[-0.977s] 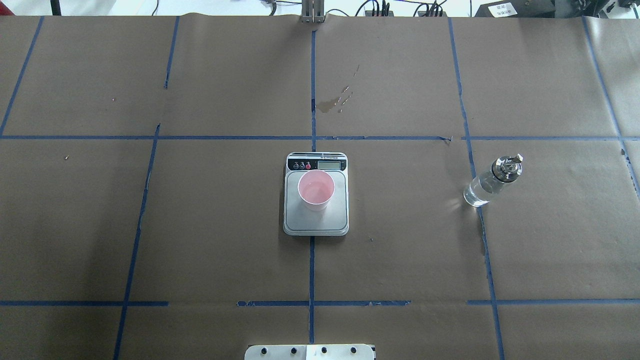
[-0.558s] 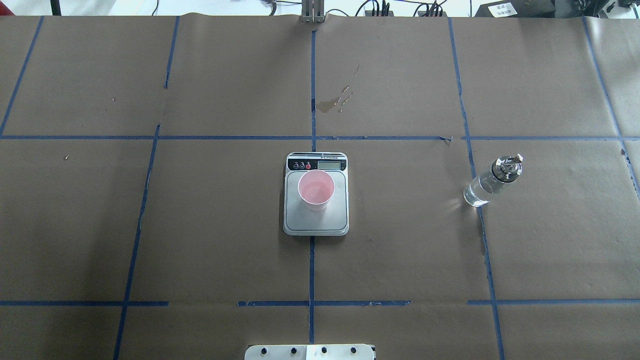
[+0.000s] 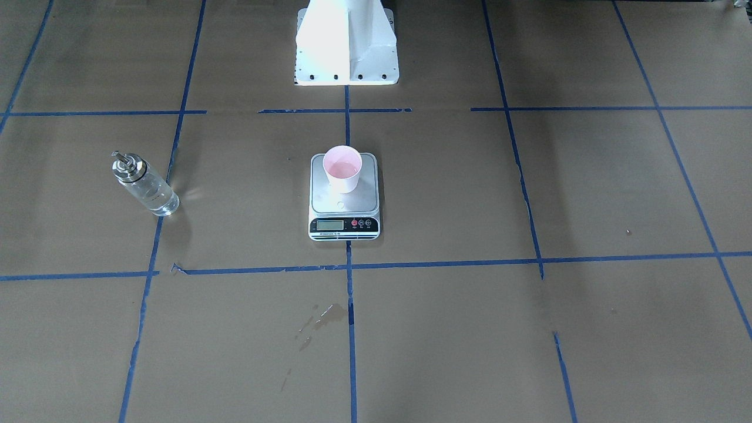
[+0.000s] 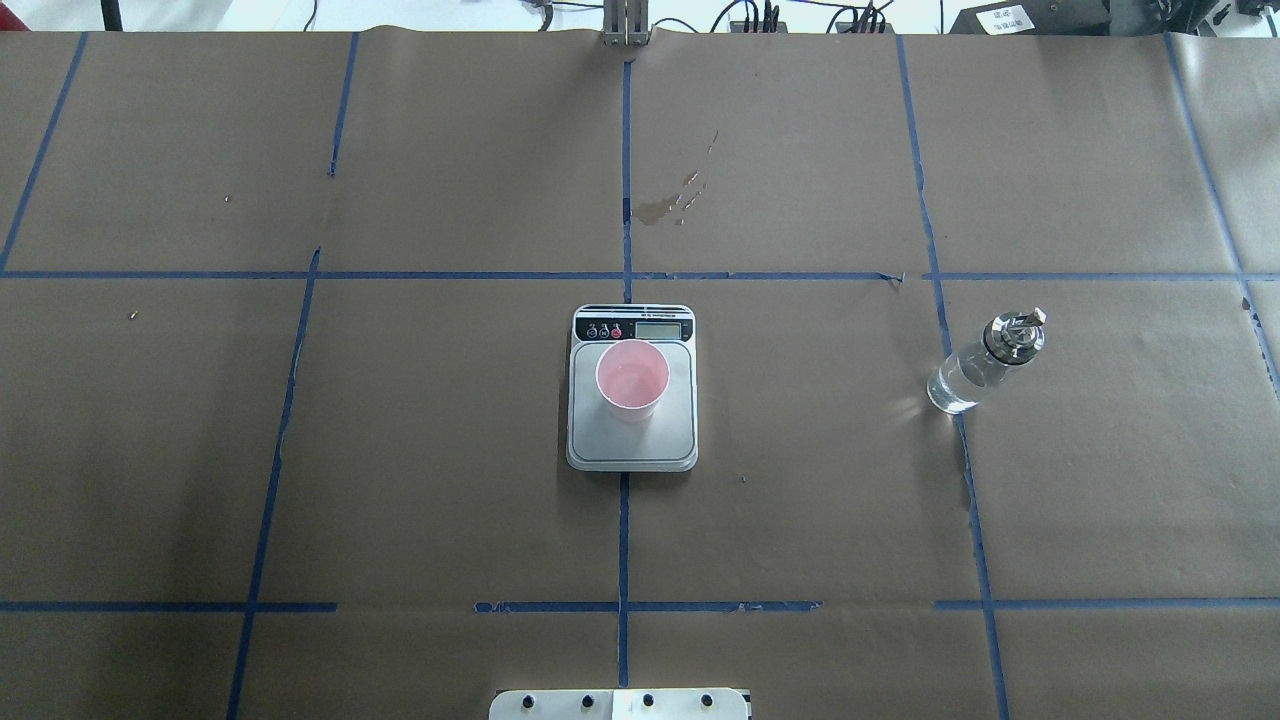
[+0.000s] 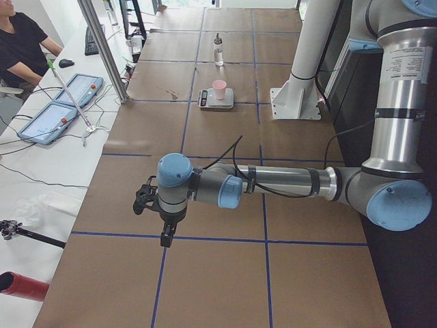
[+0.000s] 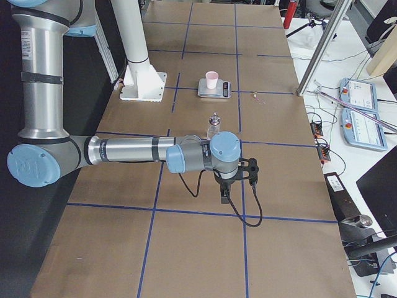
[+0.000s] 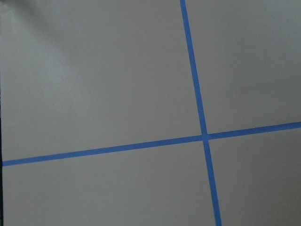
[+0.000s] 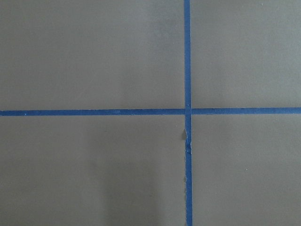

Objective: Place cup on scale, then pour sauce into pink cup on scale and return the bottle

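We see the cup (image 4: 632,380) on the scale (image 4: 632,447), the bottle (image 4: 975,370) well apart. We cannot tell how wide the left end effector (image 5: 166,236) or right end effector (image 6: 224,198) stands.

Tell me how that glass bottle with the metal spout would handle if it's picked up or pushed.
The glass bottle looks smooth, so probably slippery and breakable. Tall and narrow with a metal collar on top, it may tip if pushed. The liquid inside likely adds weight.

The pale pink cup (image 4: 632,380) is standing upright on the silver scale (image 4: 632,448), near its display. The clear glass bottle (image 4: 985,362), metal-spouted, is standing well apart on the robot's right, holding colourless sauce (image 4: 952,388).
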You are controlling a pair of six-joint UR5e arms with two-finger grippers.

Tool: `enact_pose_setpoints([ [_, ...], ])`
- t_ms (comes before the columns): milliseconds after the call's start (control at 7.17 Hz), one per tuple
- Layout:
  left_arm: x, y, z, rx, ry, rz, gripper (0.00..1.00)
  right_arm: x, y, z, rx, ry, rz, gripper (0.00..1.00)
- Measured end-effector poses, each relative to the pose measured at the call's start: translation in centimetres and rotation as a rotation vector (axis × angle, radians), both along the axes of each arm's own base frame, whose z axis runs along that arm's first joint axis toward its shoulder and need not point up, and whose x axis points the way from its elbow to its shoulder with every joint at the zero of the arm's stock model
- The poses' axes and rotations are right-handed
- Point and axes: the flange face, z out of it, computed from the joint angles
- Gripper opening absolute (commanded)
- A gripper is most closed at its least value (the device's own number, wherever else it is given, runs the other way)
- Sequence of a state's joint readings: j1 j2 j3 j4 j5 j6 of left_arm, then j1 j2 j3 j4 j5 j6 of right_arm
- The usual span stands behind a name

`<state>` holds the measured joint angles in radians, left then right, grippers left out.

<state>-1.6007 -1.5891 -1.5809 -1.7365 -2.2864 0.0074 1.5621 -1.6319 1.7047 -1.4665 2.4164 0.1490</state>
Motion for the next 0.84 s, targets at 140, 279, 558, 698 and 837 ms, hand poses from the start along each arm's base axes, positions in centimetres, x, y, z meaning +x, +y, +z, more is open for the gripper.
enact_pose_setpoints([
  [140, 0.27, 0.08, 0.30, -0.013, 0.033, 0.004, 1.00, 0.00, 0.00, -0.03, 0.001, 0.000, 0.000, 1.00],
  [279, 0.39, 0.13, 0.39, -0.020, 0.048, 0.006, 1.00, 0.01, 0.01, -0.04, 0.002, 0.000, -0.001, 1.00],
  [558, 0.44, 0.10, 0.15, -0.037, 0.056, 0.009, 1.00, -0.01, 0.05, -0.01, 0.002, 0.000, -0.001, 1.00],
  [698, 0.44, 0.07, 0.06, -0.041, 0.055, 0.011, 1.00, -0.02, 0.06, -0.01, 0.002, -0.001, -0.001, 1.00],
  [837, 0.43, 0.08, 0.09, -0.043, 0.053, 0.012, 1.00, -0.01, 0.07, 0.00, 0.002, -0.002, -0.001, 1.00],
])
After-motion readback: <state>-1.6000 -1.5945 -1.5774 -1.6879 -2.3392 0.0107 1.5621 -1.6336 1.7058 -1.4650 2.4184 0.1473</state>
